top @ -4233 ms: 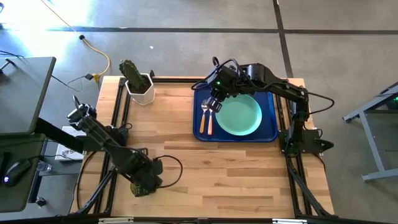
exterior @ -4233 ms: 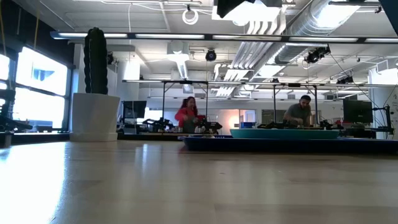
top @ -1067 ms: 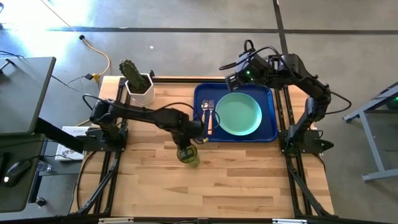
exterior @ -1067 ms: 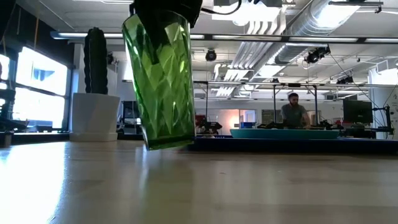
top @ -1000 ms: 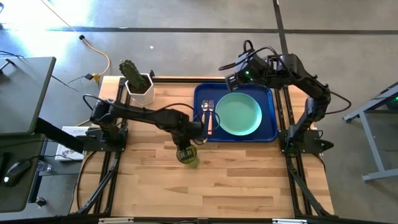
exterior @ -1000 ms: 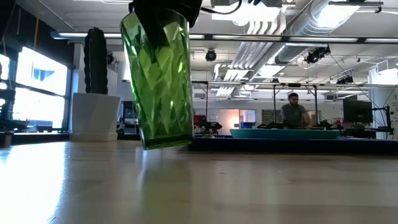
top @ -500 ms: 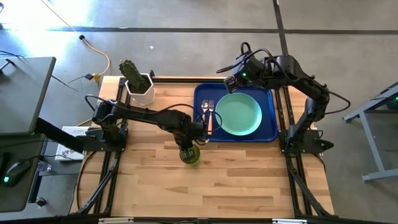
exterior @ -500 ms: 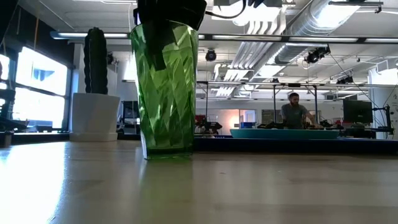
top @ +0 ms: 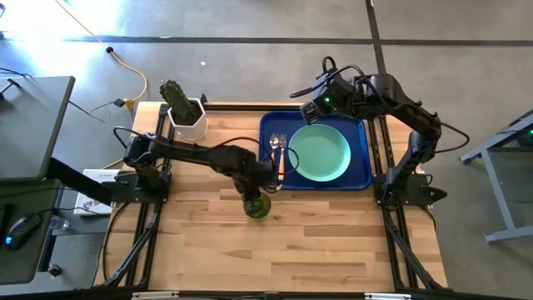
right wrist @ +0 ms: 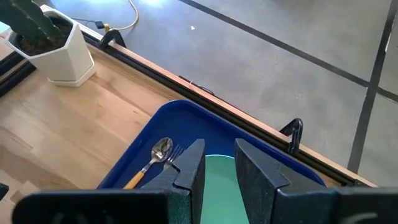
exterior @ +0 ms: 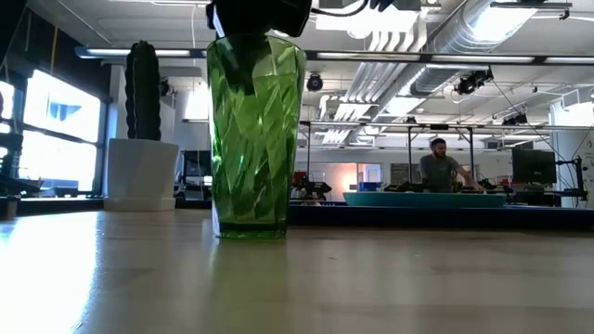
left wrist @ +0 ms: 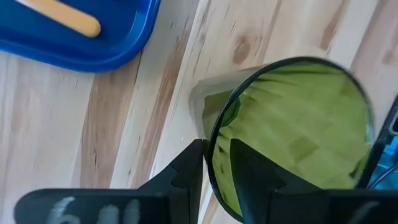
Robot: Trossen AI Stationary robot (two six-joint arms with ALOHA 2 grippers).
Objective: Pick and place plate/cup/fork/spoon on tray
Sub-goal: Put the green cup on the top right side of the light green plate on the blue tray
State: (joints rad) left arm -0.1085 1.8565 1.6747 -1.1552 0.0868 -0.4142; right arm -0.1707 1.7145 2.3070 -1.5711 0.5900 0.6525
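Observation:
The translucent green cup stands upright on the wooden table, just near of the blue tray's near-left corner; it looms large in the low view. My left gripper is opening around its rim. The mint plate lies on the tray, with the spoon and fork side by side at the tray's left end. My right gripper hovers over the tray's far-left part, slightly open and empty. My left gripper is at the cup's rim on the far side, toward the tray, one finger inside the cup and one outside. The fingers come from above, pointing down. The cup stands upright with its base on the table.
A cactus in a white hexagonal pot stands at the table's far-left corner. Black rails run along the table's left, far and right edges. Bare wood lies near of the cup and tray. People show in the room beyond the table.
My left gripper has gone toward the table's right and far edges with the cup. The cup hung tilted just above the table a second ago; it now stands upright with its base on the wood. The gripper is opening to let go of the rim.

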